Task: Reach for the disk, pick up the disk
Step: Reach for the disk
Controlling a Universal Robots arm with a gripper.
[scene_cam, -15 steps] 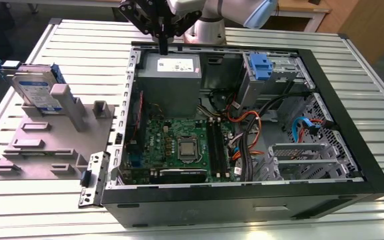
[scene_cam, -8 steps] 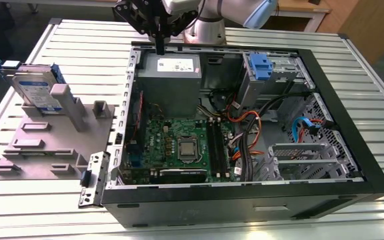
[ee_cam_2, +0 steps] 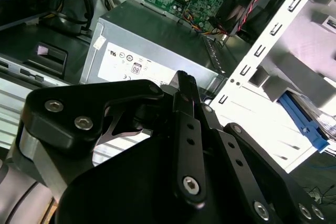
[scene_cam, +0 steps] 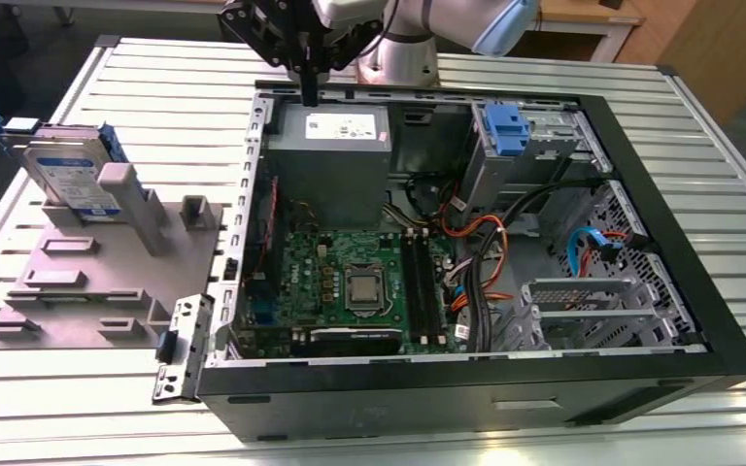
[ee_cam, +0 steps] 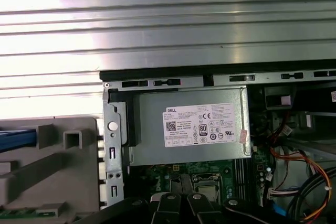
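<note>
On the exterior view's left, well clear of the case (scene_cam: 451, 393), the disk (scene_cam: 69, 175) stands on edge, label facing us and blue rails along its edges. It is propped in a grey stand (scene_cam: 88, 272) that lies flat on the slatted table (scene_cam: 152, 87) just beside the case's left wall. Nothing is touching the disk.

Now to the case itself, open side up. Above its far left corner hangs the gripper (scene_cam: 311, 97), pointing straight down from the arm (scene_cam: 412, 29). The fingers (scene_cam: 311, 85) read as one thin dark bar, so they are pressed together with nothing between them. In the second wrist view the black linkages run up to that same narrow tip (ee_cam_2: 184, 80). The gripper is over the case, apart from the disk, with the case's left wall between them.

Right under the gripper, inside the case at its far left, sits the power supply (scene_cam: 334, 146), white sticker up; both wrist views look down on it (ee_cam_2: 152, 51) (ee_cam: 189, 124). Nearer than that, the green board (scene_cam: 347, 282) fills the case's floor. Moving right, a blue caddy (scene_cam: 503, 131) sits in the far right bay of the case, and orange cables (scene_cam: 490, 228) loop down below it.
</note>
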